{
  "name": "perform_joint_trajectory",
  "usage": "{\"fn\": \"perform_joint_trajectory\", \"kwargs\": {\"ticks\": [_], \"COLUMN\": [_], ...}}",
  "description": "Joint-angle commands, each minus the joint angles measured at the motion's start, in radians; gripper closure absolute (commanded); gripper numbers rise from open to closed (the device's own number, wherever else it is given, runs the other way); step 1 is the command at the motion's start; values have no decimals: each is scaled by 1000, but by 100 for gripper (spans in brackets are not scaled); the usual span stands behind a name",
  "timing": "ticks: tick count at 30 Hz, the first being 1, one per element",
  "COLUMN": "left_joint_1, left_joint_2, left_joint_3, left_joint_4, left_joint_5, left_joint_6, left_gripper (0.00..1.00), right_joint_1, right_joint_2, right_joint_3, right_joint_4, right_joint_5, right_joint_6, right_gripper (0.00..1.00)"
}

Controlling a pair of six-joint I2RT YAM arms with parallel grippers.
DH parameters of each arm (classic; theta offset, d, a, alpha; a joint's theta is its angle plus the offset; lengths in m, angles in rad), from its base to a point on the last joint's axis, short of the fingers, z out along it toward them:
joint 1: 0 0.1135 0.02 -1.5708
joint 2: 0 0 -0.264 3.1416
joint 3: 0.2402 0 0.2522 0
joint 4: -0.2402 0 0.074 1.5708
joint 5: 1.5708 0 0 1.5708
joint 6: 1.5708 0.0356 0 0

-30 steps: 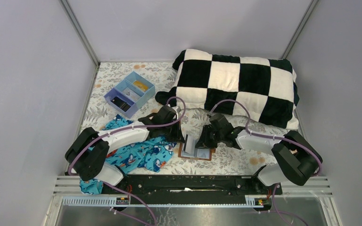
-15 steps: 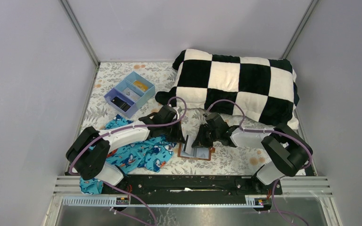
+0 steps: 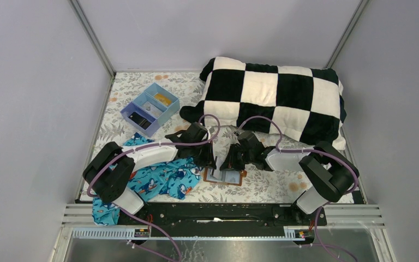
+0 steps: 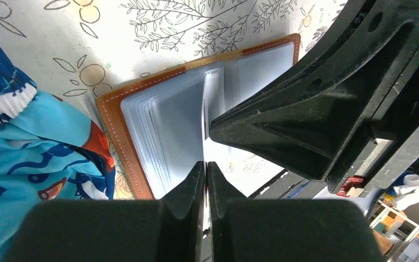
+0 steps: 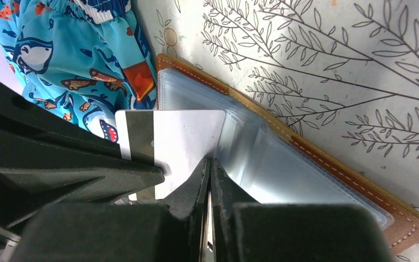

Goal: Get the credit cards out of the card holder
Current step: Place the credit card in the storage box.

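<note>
The brown card holder lies open on the floral table cover, its pale grey sleeves facing up. A whitish-grey credit card stands on edge above it, partly out of a sleeve. My left gripper is shut on this card, which shows edge-on between its fingers in the left wrist view. My right gripper is shut on the upright clear sleeve of the holder, right beside the card. The two grippers almost touch. A tan card lies in the blue divided tray.
A blue fish-print cloth lies against the holder's left side. A blue divided tray stands at the back left. A black-and-white checked pillow fills the back right. Grey walls close in both sides.
Both grippers have drawn closer together and lower over the holder. The right arm has swung left. The holder has shifted slightly left.
</note>
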Motion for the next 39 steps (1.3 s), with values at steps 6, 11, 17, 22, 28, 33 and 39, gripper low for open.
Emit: {"fn": "perform_joint_trajectory", "kwargs": {"ticks": [6, 11, 17, 22, 28, 33, 39], "left_joint_1": [1, 98, 246, 341, 421, 529, 581], "left_joint_2": [-78, -127, -26, 196, 410, 558, 641], "left_joint_3": [128, 315, 636, 910, 1105, 1246, 1332], "left_joint_4": [-147, -410, -730, -968, -1015, -1025, -939], "left_joint_5": [-117, -304, -685, -995, -1131, -1098, -989], "left_joint_6": [56, 120, 112, 50, -6, -66, -46], "left_gripper": [100, 100, 100, 100, 100, 100, 100], "right_joint_1": [12, 12, 12, 11, 11, 10, -5], "right_joint_2": [-68, -213, -326, -357, -337, -328, -292], "right_joint_3": [-3, 82, 160, 190, 212, 224, 247], "right_joint_4": [-72, -292, -409, -435, -473, -496, -521], "right_joint_5": [31, 112, 170, 170, 146, 131, 163], "right_joint_6": [-10, -91, -156, -184, -226, -235, -255], "right_gripper": [84, 57, 39, 36, 34, 33, 32]}}
